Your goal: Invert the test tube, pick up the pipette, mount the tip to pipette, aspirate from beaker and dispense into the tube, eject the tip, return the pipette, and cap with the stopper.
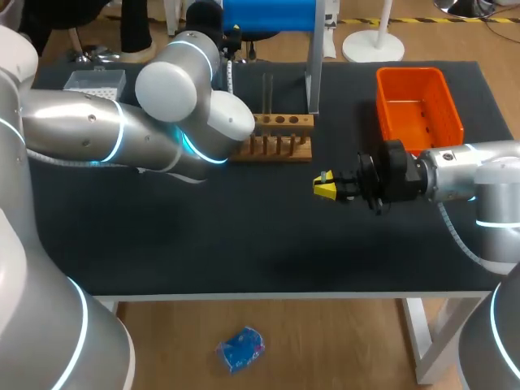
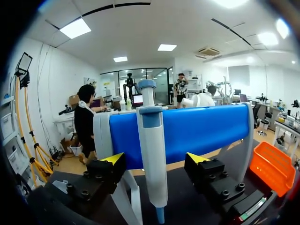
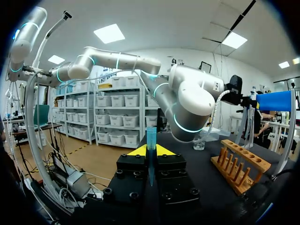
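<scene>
- Left tool (image 2: 154,159) stood wide, one finger on each side of the pipette (image 2: 151,154), which hung on its blue stand (image 2: 201,131). Neither finger touched it.
- Right tool (image 3: 151,151) was clamped on the pipette tip, held upright over the counter (image 1: 244,244) near the rack (image 1: 276,134).
- Risk: closing off-centre could tilt the pipette or snag it on the stand at lift-off.
- Risk: the slim tip could slip or lean in the grip, so the pipette would miss its mouth.

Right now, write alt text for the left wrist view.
A white and blue pipette hangs upright on a blue-barred stand, centred between the open jaws of the left gripper and touching neither. An orange bin sits off to one side of the gripper.
</scene>
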